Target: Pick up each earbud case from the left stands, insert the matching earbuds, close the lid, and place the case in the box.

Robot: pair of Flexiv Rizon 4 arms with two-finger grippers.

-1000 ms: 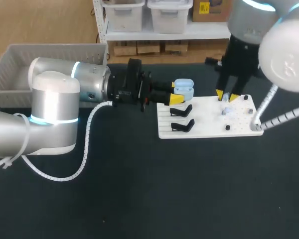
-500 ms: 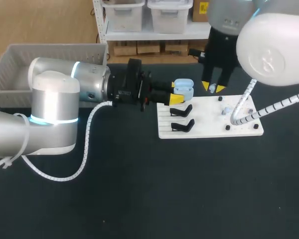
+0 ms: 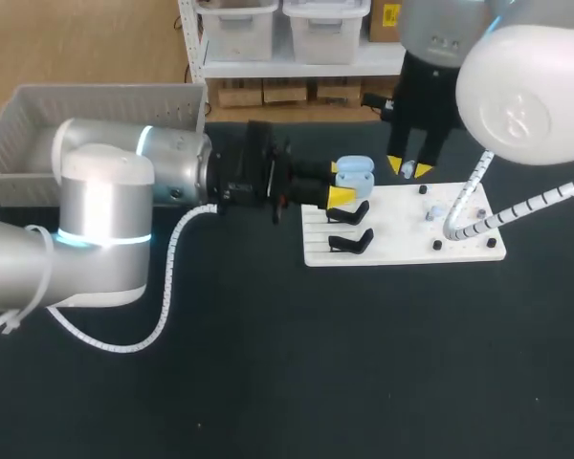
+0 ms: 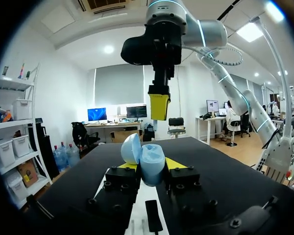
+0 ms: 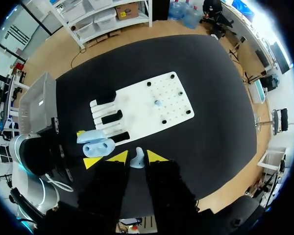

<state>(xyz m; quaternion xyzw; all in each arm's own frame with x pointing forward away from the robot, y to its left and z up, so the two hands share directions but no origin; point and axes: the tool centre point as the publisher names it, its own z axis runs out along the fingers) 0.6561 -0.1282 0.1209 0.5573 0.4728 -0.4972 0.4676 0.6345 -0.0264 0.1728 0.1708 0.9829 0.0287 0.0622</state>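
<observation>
Over the last second the right pincer [image 3: 407, 169] lifts off the right part of the white board [image 3: 402, 251] and swings left and far. It now hangs just right of and above the earbud case [image 3: 354, 172], and it barely shifts in the last half second. Its tips are narrow, pinched on a pale earbud [image 5: 137, 159]. The left pincer [image 3: 342, 182] stays clamped on the case from both sides, lid hinged open, above the board's far left corner; the left arm has nudged only slightly. Judgement: the earbud pick is done and insertion comes next, which calls for lining the tips up over one cavity. A second earbud [image 3: 435, 212] waits on the board's right part. Black stands [image 3: 349, 212] sit empty at the board's left, nearer than the case. The grey box [image 3: 77, 105] stands far left on the tabletop [image 3: 364, 363], well apart. The likely snag is the raised lid beside the cavities, which could catch the descending tips.
</observation>
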